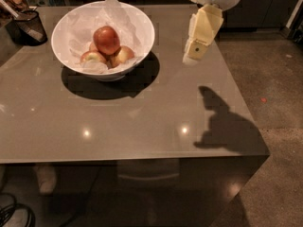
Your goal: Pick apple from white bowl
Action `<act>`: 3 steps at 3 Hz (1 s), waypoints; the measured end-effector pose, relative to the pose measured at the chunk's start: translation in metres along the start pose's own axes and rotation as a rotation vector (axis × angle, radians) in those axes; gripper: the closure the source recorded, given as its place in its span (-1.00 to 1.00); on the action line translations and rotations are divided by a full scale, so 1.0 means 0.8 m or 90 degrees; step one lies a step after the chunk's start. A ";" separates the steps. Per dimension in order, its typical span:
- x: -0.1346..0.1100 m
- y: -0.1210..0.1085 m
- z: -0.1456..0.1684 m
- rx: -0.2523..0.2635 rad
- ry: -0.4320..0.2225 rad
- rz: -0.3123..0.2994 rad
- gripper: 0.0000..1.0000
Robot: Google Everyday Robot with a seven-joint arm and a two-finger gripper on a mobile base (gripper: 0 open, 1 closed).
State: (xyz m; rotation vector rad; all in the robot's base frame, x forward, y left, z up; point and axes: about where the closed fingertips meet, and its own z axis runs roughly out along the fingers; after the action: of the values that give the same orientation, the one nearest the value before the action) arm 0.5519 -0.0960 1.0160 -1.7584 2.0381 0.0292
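The apple (106, 39) was deep glossy red, the bowl (146, 34) and its paper (116, 8) white. At the bowl's 3 o'clock the claw (192, 56) was pale cream-yellow, and the worktop (142, 122) was shiny grey-brown.
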 end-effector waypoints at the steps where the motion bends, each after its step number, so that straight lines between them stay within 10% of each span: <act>1: -0.038 -0.019 0.010 0.020 -0.019 -0.024 -1.00; 2: -0.102 -0.032 0.019 0.038 -0.030 -0.094 -1.00; 3: -0.101 -0.032 0.018 0.039 -0.031 -0.092 -1.00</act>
State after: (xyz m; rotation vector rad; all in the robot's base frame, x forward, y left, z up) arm 0.5881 -0.0213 1.0372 -1.8440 1.8546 -0.0340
